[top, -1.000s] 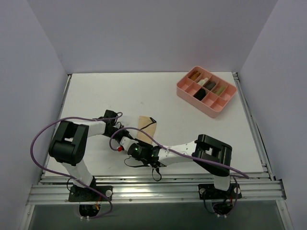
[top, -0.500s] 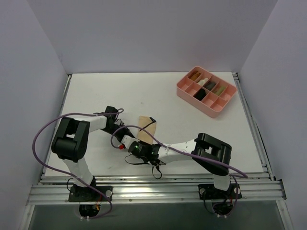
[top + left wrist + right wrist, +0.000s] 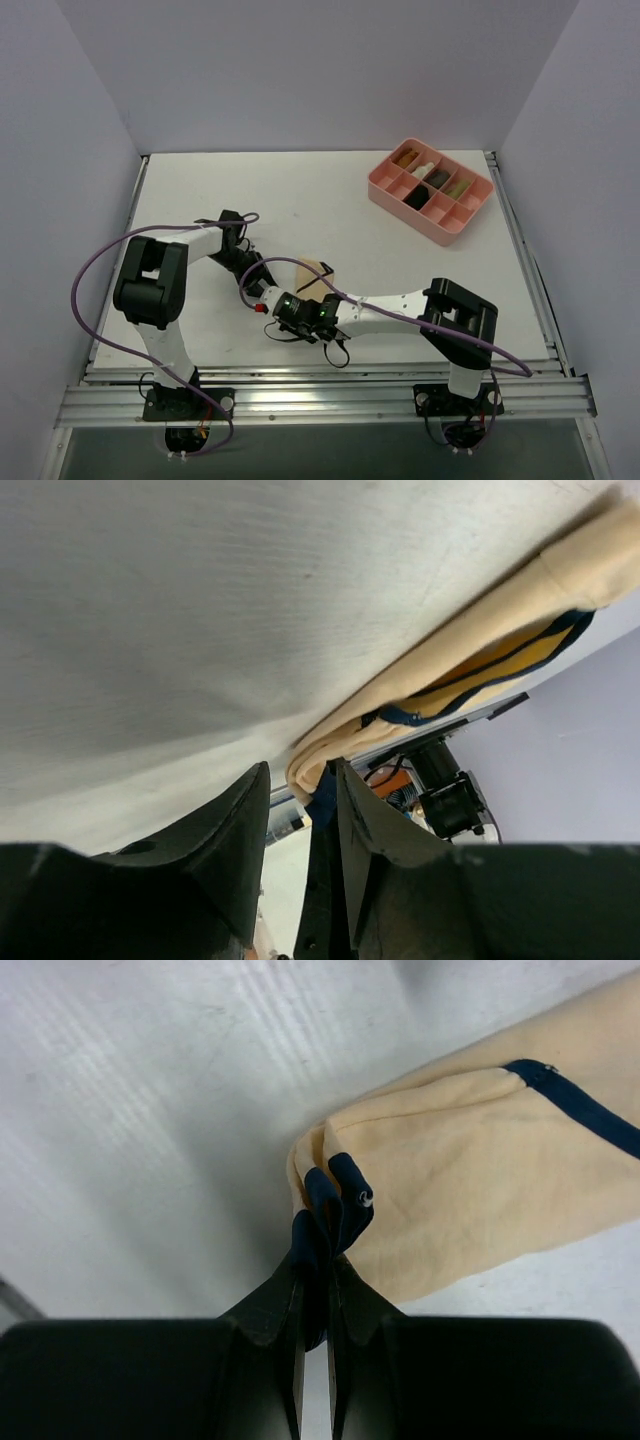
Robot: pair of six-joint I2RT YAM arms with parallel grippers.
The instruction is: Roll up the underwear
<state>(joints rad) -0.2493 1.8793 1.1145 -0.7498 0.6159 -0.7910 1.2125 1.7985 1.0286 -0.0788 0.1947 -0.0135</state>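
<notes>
The underwear (image 3: 318,271) is a tan cloth with dark trim, lying partly folded on the white table just ahead of the arms. In the right wrist view my right gripper (image 3: 318,1260) is shut on a bunched dark-trimmed corner of the underwear (image 3: 470,1180). From above, that gripper (image 3: 305,288) sits at the cloth's near edge. My left gripper (image 3: 250,258) is left of the cloth. Its jaws stand apart in the left wrist view (image 3: 300,780), holding nothing. The folded end of the underwear (image 3: 480,630) lies just past the tips.
A pink divided tray (image 3: 405,212) with small rolled cloths in its compartments stands at the back right. Purple cables loop from both arms over the table's near left part. Walls close in the table on three sides.
The left gripper has opened, let go of the cloth and drawn back up-left. The right gripper has shut on the trim corner. The cloth has shifted slightly right and looks more bunched.
</notes>
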